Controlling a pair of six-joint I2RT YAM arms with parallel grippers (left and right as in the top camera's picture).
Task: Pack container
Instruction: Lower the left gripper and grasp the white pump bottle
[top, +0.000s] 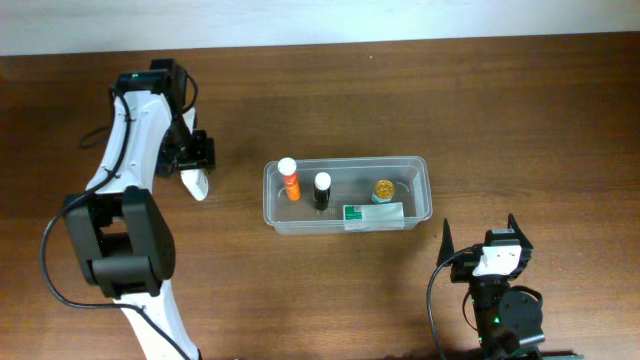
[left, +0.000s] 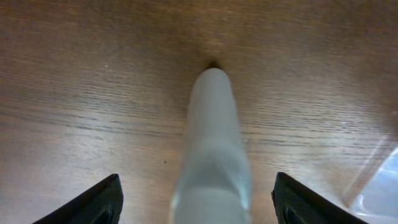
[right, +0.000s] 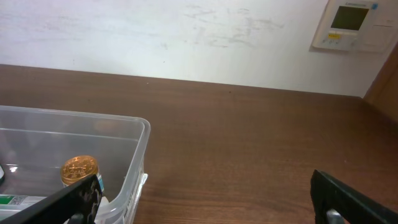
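The container (top: 420, 170) is a clear plastic tub at the table's middle. In it stand an orange bottle with a white cap (top: 289, 179), a black bottle with a white cap (top: 321, 190) and a gold-lidded jar (top: 384, 189), and a green-and-white box (top: 373, 212) lies along its near wall. A white bottle (top: 197, 184) lies on the table left of the tub. My left gripper (top: 193, 165) is open over it; in the left wrist view the bottle (left: 213, 143) lies between the spread jaws (left: 196, 202), untouched. My right gripper (top: 481, 238) is open and empty, front right of the tub.
The right wrist view shows the tub's right end (right: 140, 134) with the gold lid (right: 79, 169), brown table to its right, and a white wall with a thermostat panel (right: 353, 23) behind. The table's far edge meets that wall.
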